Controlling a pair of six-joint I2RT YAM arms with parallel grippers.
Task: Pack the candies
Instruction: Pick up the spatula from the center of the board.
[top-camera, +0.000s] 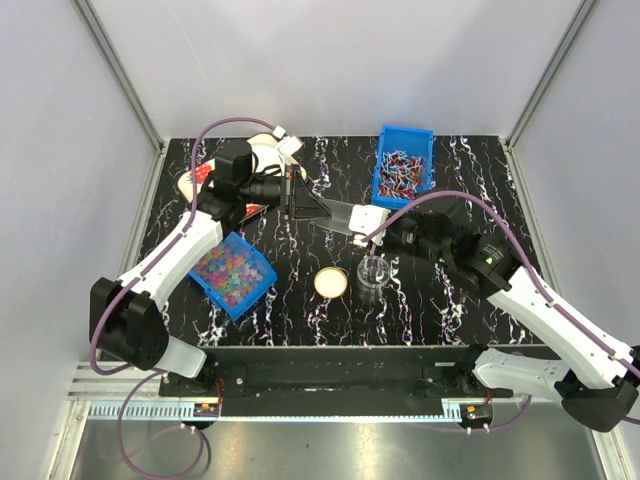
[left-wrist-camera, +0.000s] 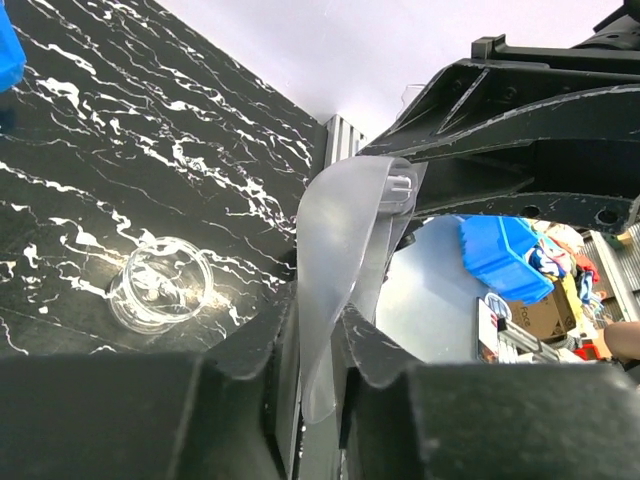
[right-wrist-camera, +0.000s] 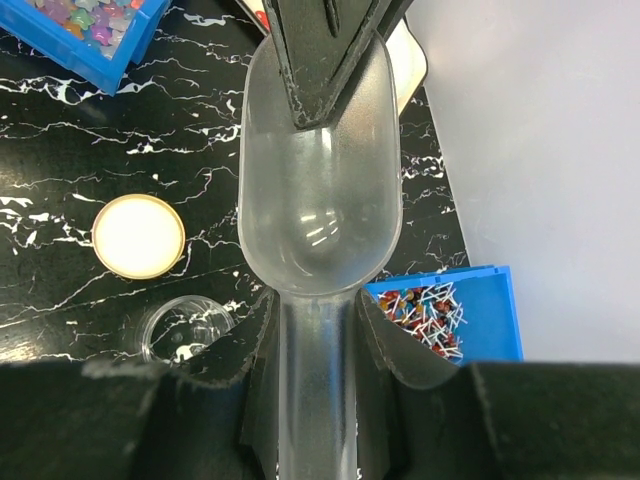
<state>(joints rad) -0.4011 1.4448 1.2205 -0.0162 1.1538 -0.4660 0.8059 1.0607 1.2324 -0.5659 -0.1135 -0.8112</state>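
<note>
Fingers (right-wrist-camera: 392, 345) of the right gripper (right-wrist-camera: 318, 310) are squeezing tight on the handle of the clear scoop (right-wrist-camera: 320, 220). The left gripper (left-wrist-camera: 320, 320) is pinching the scoop's other end, so both are holding it up over the black table (top-camera: 290, 302). The candies (top-camera: 230, 268) are sitting in a blue bin (top-camera: 256, 296) beside the left arm, well apart from the scoop.

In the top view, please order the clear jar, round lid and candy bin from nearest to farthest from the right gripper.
1. Clear jar, on the right gripper's near side.
2. Round lid, left of the jar.
3. Candy bin, far off to the left.
</note>
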